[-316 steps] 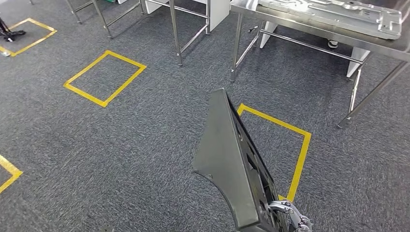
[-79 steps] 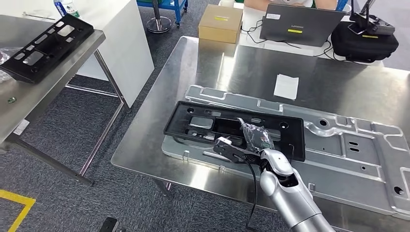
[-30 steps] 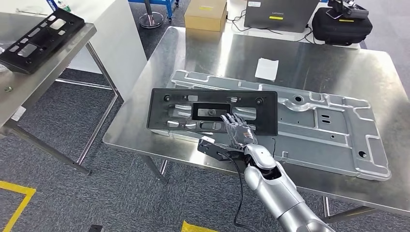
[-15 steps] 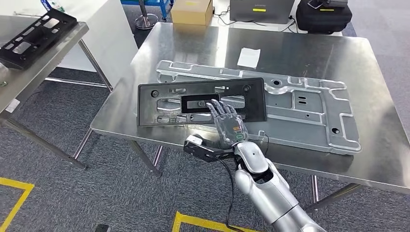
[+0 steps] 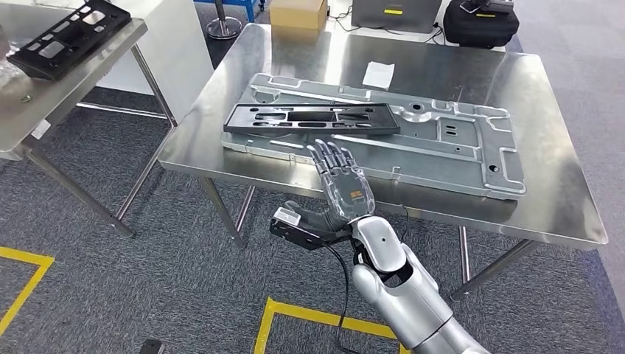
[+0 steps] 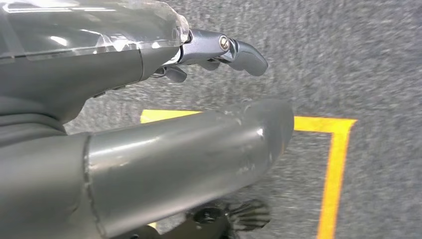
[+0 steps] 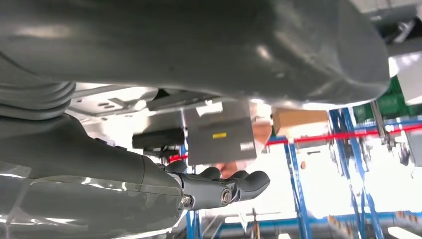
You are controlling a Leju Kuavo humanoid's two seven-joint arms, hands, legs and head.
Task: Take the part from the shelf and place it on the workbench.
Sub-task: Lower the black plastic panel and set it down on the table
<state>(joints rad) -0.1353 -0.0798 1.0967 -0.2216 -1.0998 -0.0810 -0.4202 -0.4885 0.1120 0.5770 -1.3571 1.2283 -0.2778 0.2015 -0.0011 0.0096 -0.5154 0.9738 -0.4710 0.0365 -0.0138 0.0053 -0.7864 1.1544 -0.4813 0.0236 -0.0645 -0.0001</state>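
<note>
The black plastic part (image 5: 309, 118) lies flat on a silver stamped plate (image 5: 449, 140) on the steel workbench (image 5: 567, 206). My right hand (image 5: 343, 188) hovers at the bench's near edge, a little short of the part, with its fingers spread and nothing in it. From the right wrist view the same hand (image 7: 149, 174) shows straight fingers (image 7: 234, 184) well apart from the thumb. My left hand (image 6: 124, 64) hangs over the carpet and holds nothing, its fingers (image 6: 239, 50) slightly bent.
A second steel table (image 5: 44, 96) at the left carries another black part (image 5: 63, 37). At the bench's far edge are a cardboard box (image 5: 298, 13), a laptop (image 5: 390, 11), a black bag (image 5: 479, 22) and a white paper (image 5: 379, 74). Yellow tape (image 5: 324, 317) marks the floor.
My right hand has let go of the black part and drawn back off the bench towards me. The whole view has shifted, with the bench now farther away. The part stays on the plate.
</note>
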